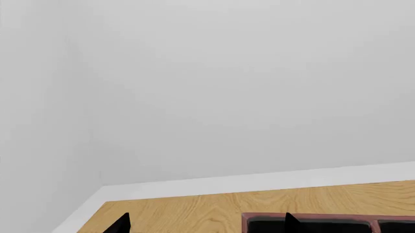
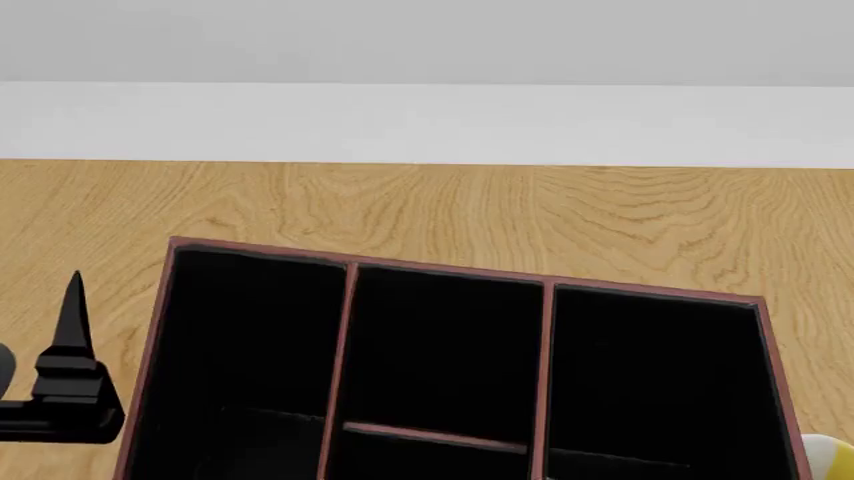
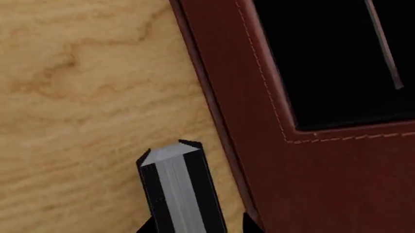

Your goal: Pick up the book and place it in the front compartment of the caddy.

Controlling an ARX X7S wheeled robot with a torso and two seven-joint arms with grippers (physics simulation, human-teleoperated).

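In the left wrist view, pale wall filled most of the frame; along the lower edge ran the wooden worktop (image 1: 194,208) and a strip of the caddy (image 1: 324,219) with its reddish rim and black inside. Two dark fingertips of the left gripper (image 1: 206,224) poked up at the bottom, set well apart, so its jaws stood released and held nothing. In the head view, the caddy (image 2: 350,330) filled the lower centre, thin dividers splitting its black interior into compartments; a black part of the left arm (image 2: 67,380) stood at lower left beside it, and a white-and-yellow mug (image 2: 833,455) peeked in at the lower right corner. In the right wrist view, the book (image 3: 176,191), black with a white page edge, rose from the bottom centre just beside the caddy's outer wall (image 3: 259,121), over the worktop. The right gripper's jaws were barely visible, and I cannot tell their state.
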